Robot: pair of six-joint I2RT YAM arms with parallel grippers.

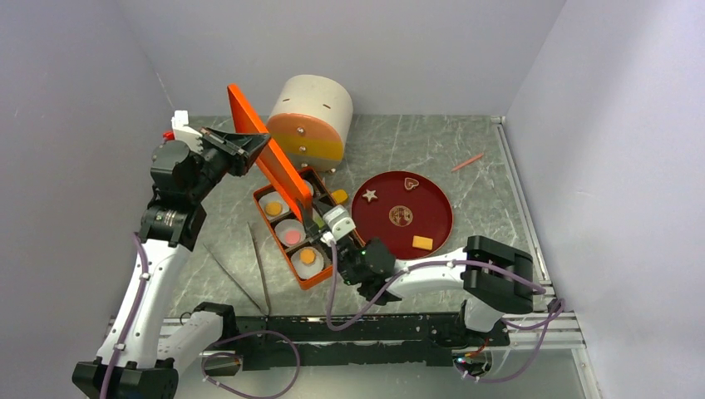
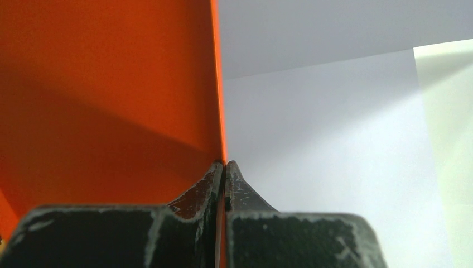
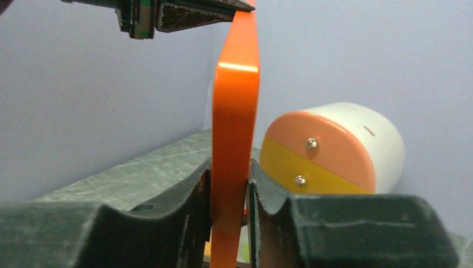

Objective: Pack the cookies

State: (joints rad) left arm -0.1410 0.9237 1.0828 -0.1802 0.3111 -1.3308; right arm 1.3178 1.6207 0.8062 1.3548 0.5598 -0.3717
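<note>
An orange box (image 1: 264,223) holds white liners with an orange cookie (image 1: 273,208), a pink cookie (image 1: 291,237) and another orange cookie (image 1: 308,256). Its orange lid (image 1: 270,158) stands on edge over the box. My left gripper (image 1: 252,145) is shut on the lid's upper end (image 2: 111,84). My right gripper (image 1: 322,223) is closing on its lower end (image 3: 234,139). A red plate (image 1: 441,204) carries a white star (image 1: 370,195), a heart (image 1: 411,183), a brown disc (image 1: 401,217) and a yellow rectangle (image 1: 422,243).
A white cylinder with an orange and yellow face (image 1: 309,116) lies behind the box, also in the right wrist view (image 3: 334,145). Thin metal tongs (image 1: 258,266) lie left of the box. An orange stick (image 1: 467,161) lies at the back right. Grey walls close three sides.
</note>
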